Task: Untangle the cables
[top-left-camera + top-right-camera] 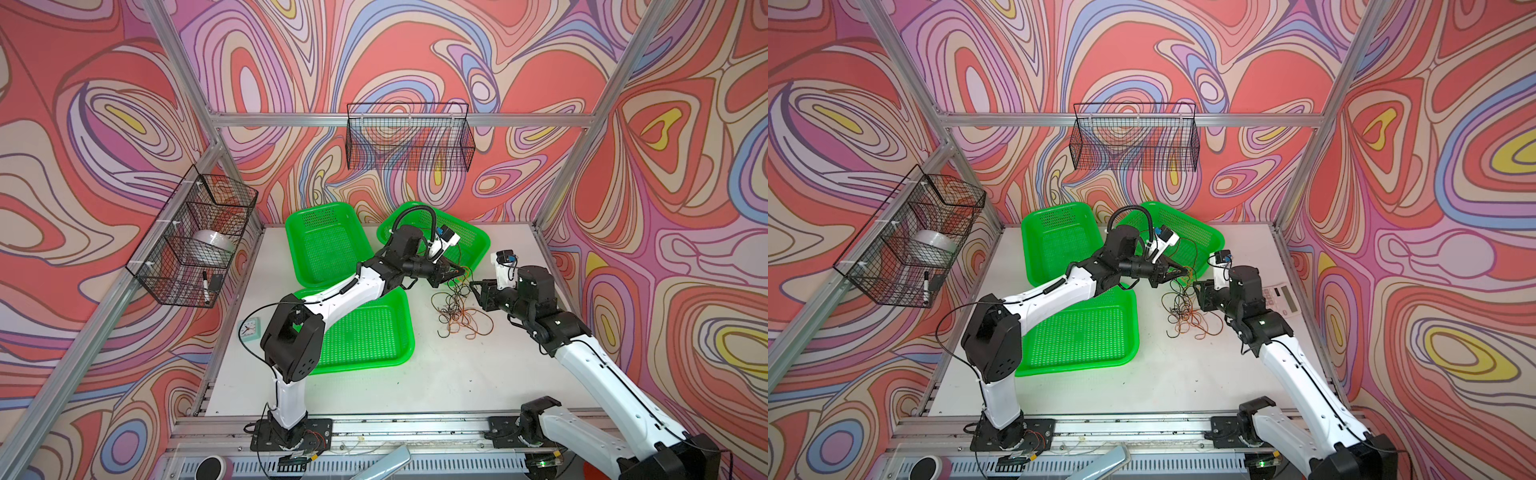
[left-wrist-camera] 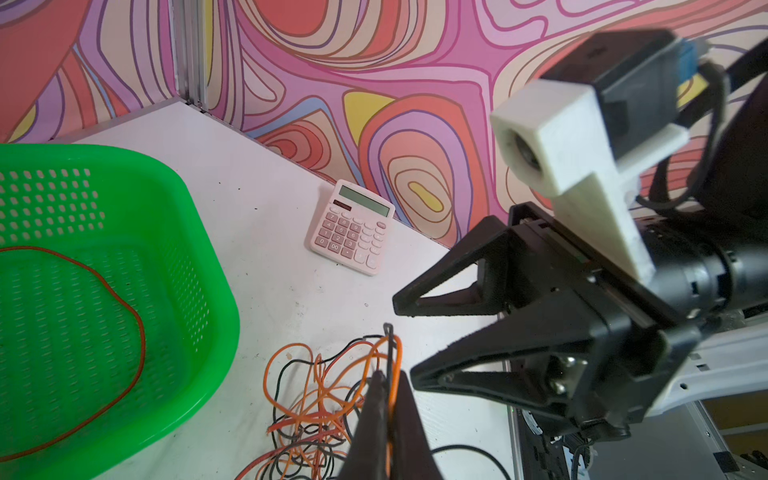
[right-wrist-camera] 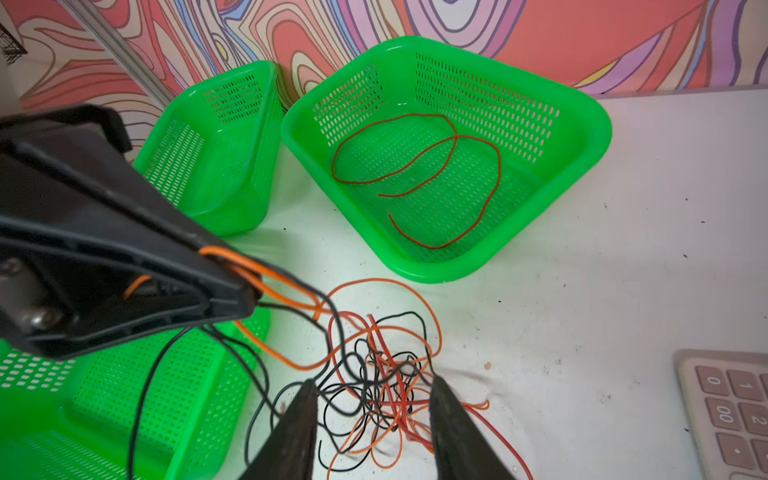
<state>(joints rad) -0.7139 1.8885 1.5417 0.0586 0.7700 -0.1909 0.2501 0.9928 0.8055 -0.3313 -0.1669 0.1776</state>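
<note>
white arm links (image 1: 361,286), black joints (image 1: 291,345)

My left arm (image 1: 345,291) reaches far forward, and my left pincer (image 1: 455,272) is pinched tight. My right arm (image 1: 582,357) bends in low, and my right pincer (image 3: 372,384) has its two fingers spread apart.

We record bright, even, diffuse light, with only faint soft shadows on the white counter (image 1: 436,386). Both top views show wide-angle stretching at the edges; in the right wrist view the near left gripper (image 3: 245,297) is slightly blurred.
</note>
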